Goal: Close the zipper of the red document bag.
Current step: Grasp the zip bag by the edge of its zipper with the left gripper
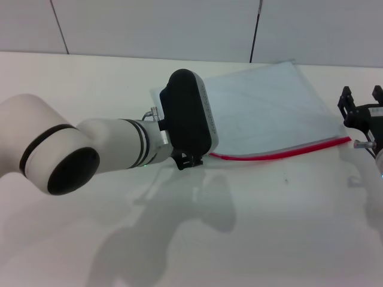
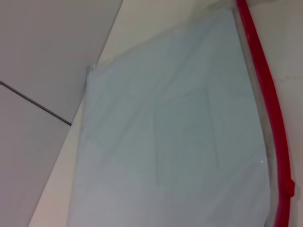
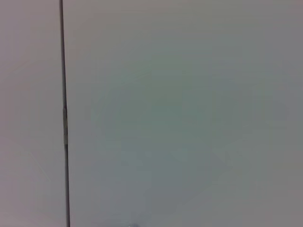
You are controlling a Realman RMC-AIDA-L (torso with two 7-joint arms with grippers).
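The red document bag (image 1: 263, 107) lies flat on the white table, pale blue-grey and translucent. Its zipper (image 1: 281, 155) runs as a thin red strip along the near long edge. My left arm reaches across from the left, and its black wrist housing covers the bag's left end. The left gripper (image 1: 188, 160) sits low at the zipper's left end, mostly hidden. The left wrist view shows the bag (image 2: 165, 142) up close, with the zipper (image 2: 267, 90) along one side and a small thickened red piece (image 2: 289, 187) on it. My right gripper (image 1: 361, 98) stands open just beyond the zipper's right end, holding nothing.
Grey wall panels (image 1: 179, 24) rise behind the table's far edge. The right wrist view shows only a wall panel with a dark seam (image 3: 63, 113). Bare white tabletop (image 1: 269, 227) stretches in front of the bag.
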